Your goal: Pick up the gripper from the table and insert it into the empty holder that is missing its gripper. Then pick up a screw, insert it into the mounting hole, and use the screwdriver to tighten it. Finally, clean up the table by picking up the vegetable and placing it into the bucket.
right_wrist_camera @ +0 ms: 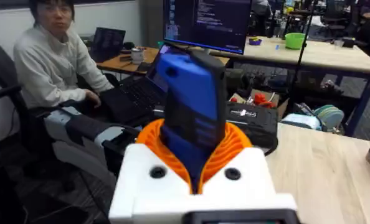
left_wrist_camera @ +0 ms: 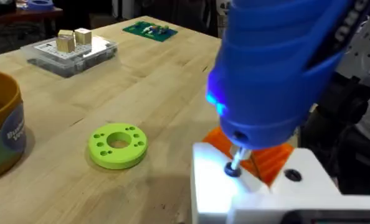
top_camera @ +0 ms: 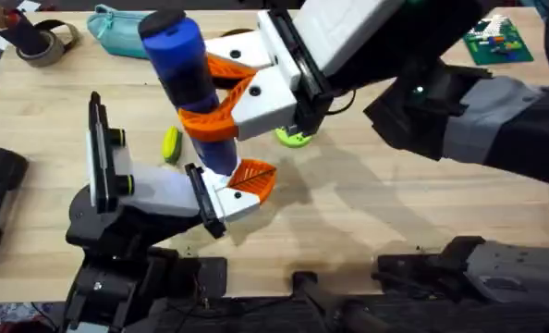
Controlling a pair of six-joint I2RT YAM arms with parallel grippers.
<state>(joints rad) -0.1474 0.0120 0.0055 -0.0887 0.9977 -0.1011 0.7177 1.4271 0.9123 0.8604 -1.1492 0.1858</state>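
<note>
The screwdriver (top_camera: 189, 88) is clamped upright in the right claw (top_camera: 221, 97), its tip set on a screw (left_wrist_camera: 232, 169) in the holder (top_camera: 221, 199), so tightening seems underway. The left claw is shut.

The screwdriver (top_camera: 189, 83) and the right claw (top_camera: 221, 92) crowd above the holder (top_camera: 221, 197); bare surface (top_camera: 385, 213) lies open to the right.

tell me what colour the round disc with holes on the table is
Lime green; the disc shows best in the left wrist view.
</note>
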